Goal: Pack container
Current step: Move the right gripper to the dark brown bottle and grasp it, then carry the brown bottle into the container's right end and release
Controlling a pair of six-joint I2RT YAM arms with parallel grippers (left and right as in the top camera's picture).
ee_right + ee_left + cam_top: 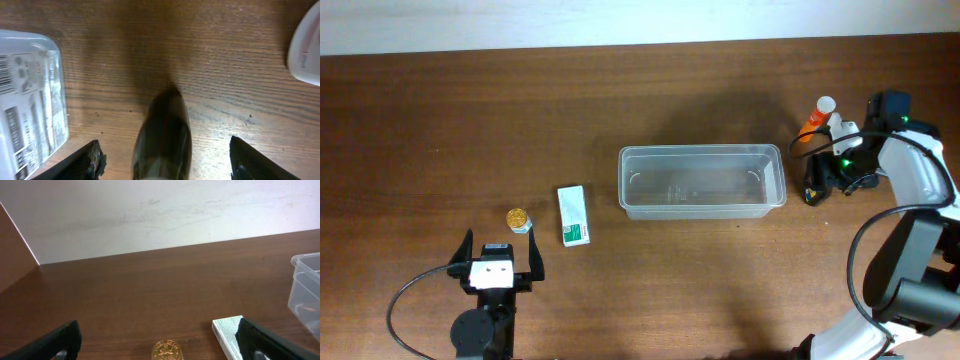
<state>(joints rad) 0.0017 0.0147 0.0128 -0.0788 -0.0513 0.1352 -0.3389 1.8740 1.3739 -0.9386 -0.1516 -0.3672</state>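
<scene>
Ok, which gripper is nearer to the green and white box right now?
Left. The left gripper sits close beside the box; the right gripper is far off, past the container's opposite end.

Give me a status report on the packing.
Left gripper open, holding nothing. Right gripper open, straddling dark bottle. Container empty. Nothing in the way.
</scene>
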